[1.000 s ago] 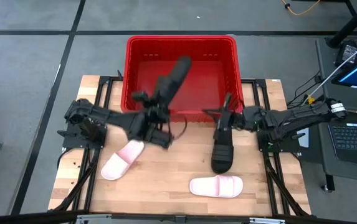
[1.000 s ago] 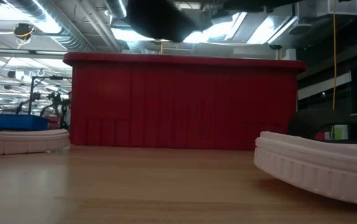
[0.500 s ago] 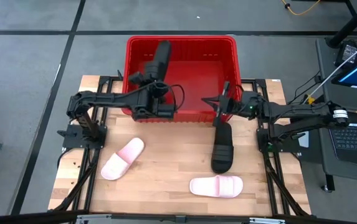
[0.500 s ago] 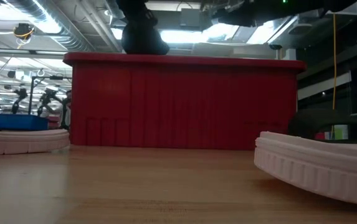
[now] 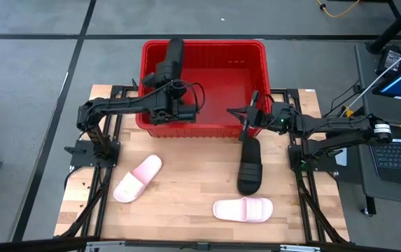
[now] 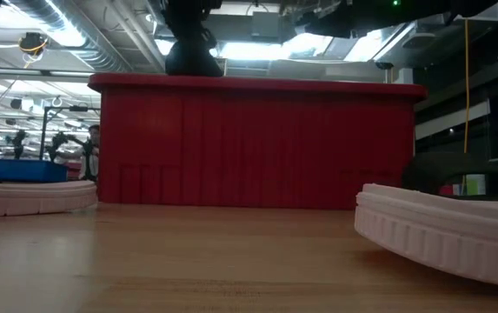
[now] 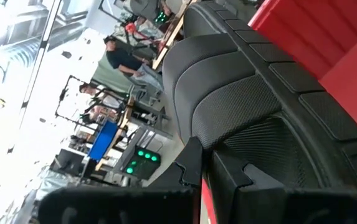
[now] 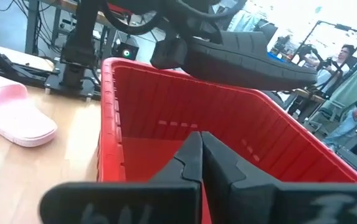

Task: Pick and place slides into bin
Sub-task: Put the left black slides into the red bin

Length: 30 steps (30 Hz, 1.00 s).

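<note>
High view: the left claw is clamped on a black slide over the red bin. The right claw, pinched shut and empty, hangs at the bin's near rim above the other black slide on the table.

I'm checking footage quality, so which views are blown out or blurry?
Left wrist view: the room behind the black slide is washed out white. Low view: the ceiling lights glare above the red bin, and the near pink slide looks soft. High view: evenly lit and sharp.
</note>
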{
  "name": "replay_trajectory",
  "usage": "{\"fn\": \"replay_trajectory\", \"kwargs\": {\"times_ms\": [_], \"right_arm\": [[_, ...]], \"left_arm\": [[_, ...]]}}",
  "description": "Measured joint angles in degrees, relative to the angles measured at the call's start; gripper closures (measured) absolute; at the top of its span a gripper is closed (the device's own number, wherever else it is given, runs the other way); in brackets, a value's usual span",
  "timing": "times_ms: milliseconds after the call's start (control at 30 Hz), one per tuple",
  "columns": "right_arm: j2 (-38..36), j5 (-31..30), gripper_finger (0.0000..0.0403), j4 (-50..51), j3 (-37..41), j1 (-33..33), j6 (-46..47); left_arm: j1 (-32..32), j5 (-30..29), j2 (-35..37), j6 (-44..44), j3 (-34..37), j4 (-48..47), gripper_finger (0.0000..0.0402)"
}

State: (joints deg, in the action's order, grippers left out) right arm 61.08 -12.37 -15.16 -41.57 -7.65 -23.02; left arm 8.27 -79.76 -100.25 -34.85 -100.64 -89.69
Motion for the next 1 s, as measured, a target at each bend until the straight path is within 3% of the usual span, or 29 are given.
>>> {"fn": "replay_trajectory", "kwargs": {"times_ms": [267, 367, 567, 1000], "right_arm": [[0.0, -0.1, 0.0397, 0.0, 0.0, -3.6, 0.0], [0.0, -0.2, 0.0397, 0.0, 0.0, -5.4, 0.0], [0.0, -0.2, 0.0397, 0.0, 0.0, -8.9, 0.1], [0.0, 0.0, 0.0397, 0.3, 0.0, -11.3, 0.5]], "left_arm": [[4.9, 1.5, 0.0, 0.4, 0.0, 1.3, 0.0398], [6.9, 4.8, -0.1, 5.0, 0.0, 5.1, 0.0398], [9.9, 5.3, -3.2, 14.7, 0.0, 10.9, 0.0398], [10.7, 8.3, -9.7, 13.5, 0.0, 8.0, 0.0398]]}}
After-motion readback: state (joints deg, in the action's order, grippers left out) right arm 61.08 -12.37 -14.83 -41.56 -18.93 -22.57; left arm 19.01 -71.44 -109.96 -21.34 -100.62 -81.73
